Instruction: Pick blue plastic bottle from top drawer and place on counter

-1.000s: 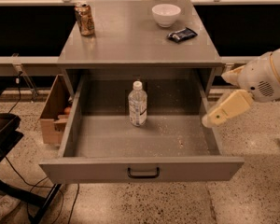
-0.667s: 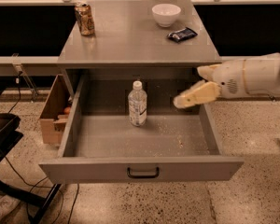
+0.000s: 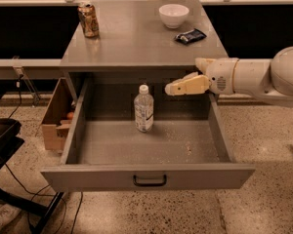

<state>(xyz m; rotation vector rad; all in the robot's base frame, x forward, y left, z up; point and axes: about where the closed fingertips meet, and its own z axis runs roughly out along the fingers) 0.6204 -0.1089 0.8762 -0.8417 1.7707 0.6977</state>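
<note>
The blue plastic bottle point(image 3: 143, 107), clear with a white cap and white label, stands upright on the speckled floor of the open top drawer point(image 3: 146, 175), toward its back middle. My gripper point(image 3: 183, 75) hangs over the drawer's back right part, to the right of the bottle's cap and apart from it. Its cream fingers point(image 3: 186, 86) are spread and hold nothing. The counter point(image 3: 136, 40) is the grey cabinet top just behind the drawer.
On the counter stand a brown-gold can point(image 3: 88, 19) at the back left, a white bowl point(image 3: 173, 14) at the back right and a dark packet point(image 3: 190, 35) near the right edge. A cardboard box point(image 3: 58, 115) sits left of the drawer. Cables lie on the floor.
My gripper has moved left from outside the drawer's right wall to over the drawer, closer to the bottle. The bottle has not moved.
</note>
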